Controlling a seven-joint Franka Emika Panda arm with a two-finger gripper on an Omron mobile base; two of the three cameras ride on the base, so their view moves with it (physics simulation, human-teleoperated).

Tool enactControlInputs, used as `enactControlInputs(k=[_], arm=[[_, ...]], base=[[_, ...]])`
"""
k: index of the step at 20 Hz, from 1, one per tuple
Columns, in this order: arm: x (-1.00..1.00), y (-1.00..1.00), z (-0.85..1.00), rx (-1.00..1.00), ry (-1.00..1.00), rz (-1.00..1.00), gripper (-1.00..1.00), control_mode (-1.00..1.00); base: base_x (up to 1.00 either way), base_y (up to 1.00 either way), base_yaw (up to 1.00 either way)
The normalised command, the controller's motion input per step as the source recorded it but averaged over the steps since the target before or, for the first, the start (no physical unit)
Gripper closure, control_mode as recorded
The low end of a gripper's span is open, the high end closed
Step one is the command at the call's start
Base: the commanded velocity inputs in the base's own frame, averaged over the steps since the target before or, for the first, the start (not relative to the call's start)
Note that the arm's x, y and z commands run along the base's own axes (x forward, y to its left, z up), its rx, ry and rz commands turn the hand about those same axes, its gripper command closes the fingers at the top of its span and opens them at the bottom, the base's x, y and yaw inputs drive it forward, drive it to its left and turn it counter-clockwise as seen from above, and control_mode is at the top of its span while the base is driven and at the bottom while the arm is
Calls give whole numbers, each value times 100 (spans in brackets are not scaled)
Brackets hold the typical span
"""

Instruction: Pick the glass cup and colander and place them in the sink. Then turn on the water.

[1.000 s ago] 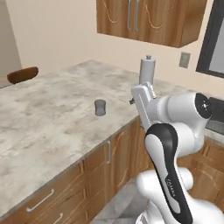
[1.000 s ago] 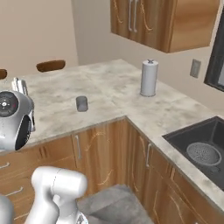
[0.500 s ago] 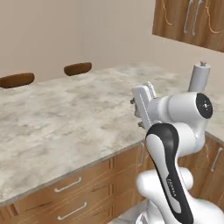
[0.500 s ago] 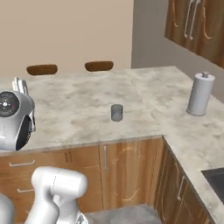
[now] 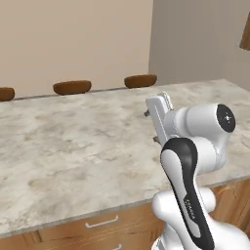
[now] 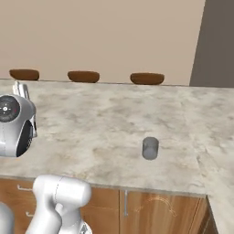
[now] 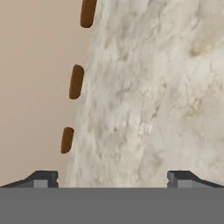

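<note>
- Judging from how things lay, the task was partly done: the colander already lay in the sink, the cup not yet.
- Nearest, in the right base view, the wooden cabinet fronts [image 6: 151, 208] ran below the counter's front edge, with the arm raised at the near left.
- The gripper [image 7: 113, 177] stood with its jaws spread wide and nothing between them; the hand view looked along bare marble countertop [image 7: 148, 96].
- Just beyond the near edge, the glass cup [image 6: 150, 148] stood upright and alone on the marble, right of the arm and well apart from it.
- Farther back, three brown chair backs [image 6: 83, 76] lined the counter's far edge against the beige wall [image 6: 100, 36].
- Left to do, by this reading: grasp the cup, carry it to the sink, then turn on the water.
- The arm was not aimed at the cup, so an approach seemed the first step.
</note>
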Motion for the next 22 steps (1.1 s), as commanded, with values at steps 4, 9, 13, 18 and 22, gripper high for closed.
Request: enactControlInputs(k=[4, 9, 13, 18, 22], arm=[[0, 0, 0, 0, 0, 0, -100, 100], [0, 0, 0, 0, 0, 0, -100, 100], [0, 0, 0, 0, 0, 0, -100, 100], [0, 0, 0, 0, 0, 0, -100, 100], [6, -9, 0, -1, 3, 0, -100, -100]], base=[[66, -68, 37], [69, -65, 34], [19, -5, 14], [2, -1, 0], [6, -16, 0]])
